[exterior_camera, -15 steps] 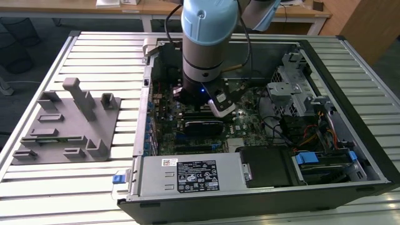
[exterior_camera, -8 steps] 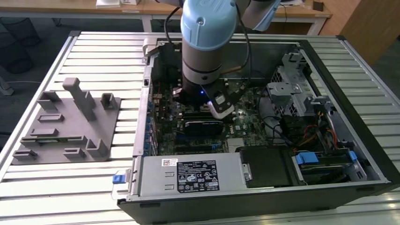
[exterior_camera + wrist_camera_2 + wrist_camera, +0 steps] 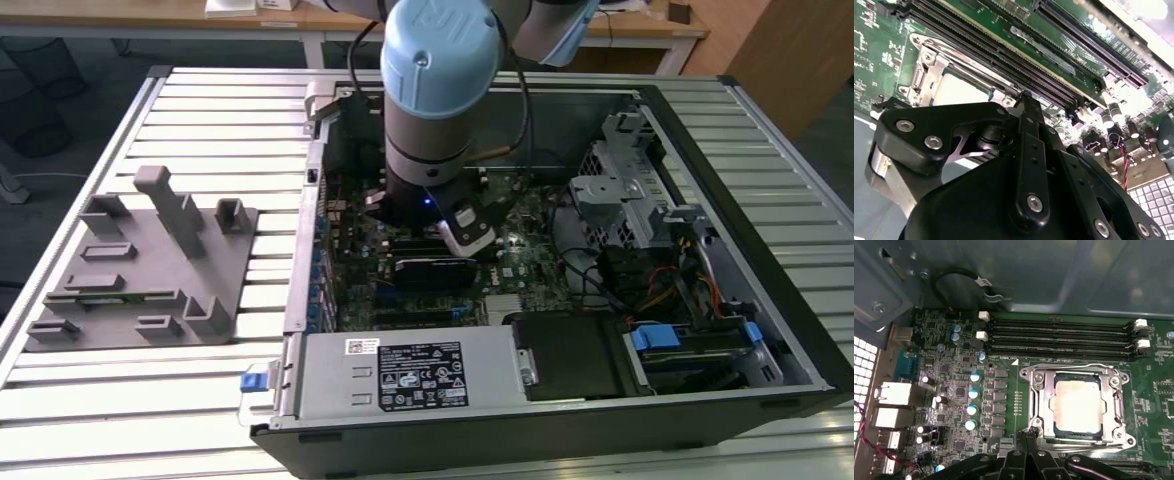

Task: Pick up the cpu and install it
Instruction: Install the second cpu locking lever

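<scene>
The open black computer case (image 3: 561, 400) lies on its side on a table (image 3: 174, 400) of ribbed pale metal slats, and everything else is placed by it. Beside the case, toward the exterior view's left, stands a grey moulded fixture (image 3: 134, 265) with upright posts and shallow slots. The arm (image 3: 434, 100), a smooth cylinder of grey with a light-blue cap, reaches down into the case's middle.

Inside the case, the green motherboard (image 3: 954, 390) is dense with small silver-topped capacitors and dark chips. Along it run four long black memory slots (image 3: 1059, 335) with white end clips. Next to the slots sits the socket frame (image 3: 1079, 405), a square of bright stamped metal with screws at its corners.

The cpu (image 3: 1077, 406) lies flat inside that frame, a thin square with a dull silvery-white top, seated within the socket opening.

The gripper (image 3: 1026, 434), of matte black linkages with round steel bolts, hovers at the frame's edge; its fingertips meet in a narrow point, closed and holding nothing.
</scene>
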Tool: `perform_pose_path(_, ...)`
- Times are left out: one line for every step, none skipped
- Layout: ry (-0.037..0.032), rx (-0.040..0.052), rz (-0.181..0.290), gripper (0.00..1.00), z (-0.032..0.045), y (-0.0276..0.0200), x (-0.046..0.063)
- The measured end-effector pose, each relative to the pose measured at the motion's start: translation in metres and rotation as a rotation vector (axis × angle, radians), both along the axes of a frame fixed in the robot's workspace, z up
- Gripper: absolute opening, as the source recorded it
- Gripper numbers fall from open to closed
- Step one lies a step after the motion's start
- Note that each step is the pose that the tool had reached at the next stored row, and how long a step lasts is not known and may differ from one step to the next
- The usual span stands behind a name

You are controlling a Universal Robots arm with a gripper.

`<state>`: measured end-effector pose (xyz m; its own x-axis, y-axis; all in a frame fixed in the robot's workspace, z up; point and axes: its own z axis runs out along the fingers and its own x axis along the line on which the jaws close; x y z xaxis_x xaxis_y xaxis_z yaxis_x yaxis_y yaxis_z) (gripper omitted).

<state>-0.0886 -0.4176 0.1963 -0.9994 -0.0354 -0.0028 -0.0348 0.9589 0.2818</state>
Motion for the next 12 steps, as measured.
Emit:
perform_pose_path(-0.0001,0.006,-0.001,0.11,-0.0004,0.0,-0.0011)
perform_pose_path(-0.0003,0.013,-0.001,0.11,-0.0008,0.0001,-0.0018)
perform_pose_path(-0.0002,0.0178,-0.002,0.11,-0.0011,0.0,-0.0019)
perform_pose_path(-0.0002,0.0192,-0.002,0.11,-0.0011,-0.0001,-0.002)
perform_pose_path(-0.0001,0.0193,-0.003,0.11,-0.0011,-0.0001,-0.002)
perform_pose_path(-0.0001,0.0193,-0.003,0.11,-0.0011,-0.0001,-0.002)
perform_pose_path(-0.0001,0.0193,-0.003,0.11,-0.0011,-0.0001,-0.002)
perform_pose_path(0.0,0.0192,-0.003,0.11,-0.001,-0.0002,-0.002)
perform_pose_path(0.0,0.0193,-0.003,0.11,-0.001,-0.0002,-0.002)
perform_pose_path(-0.0002,0.0193,-0.003,0.11,-0.0007,-0.0002,-0.002)
perform_pose_path(-0.0001,0.0193,-0.003,0.11,0.0007,-0.0002,-0.002)
perform_pose_path(0.0,0.0193,-0.003,0.11,0.0028,-0.0002,-0.002)
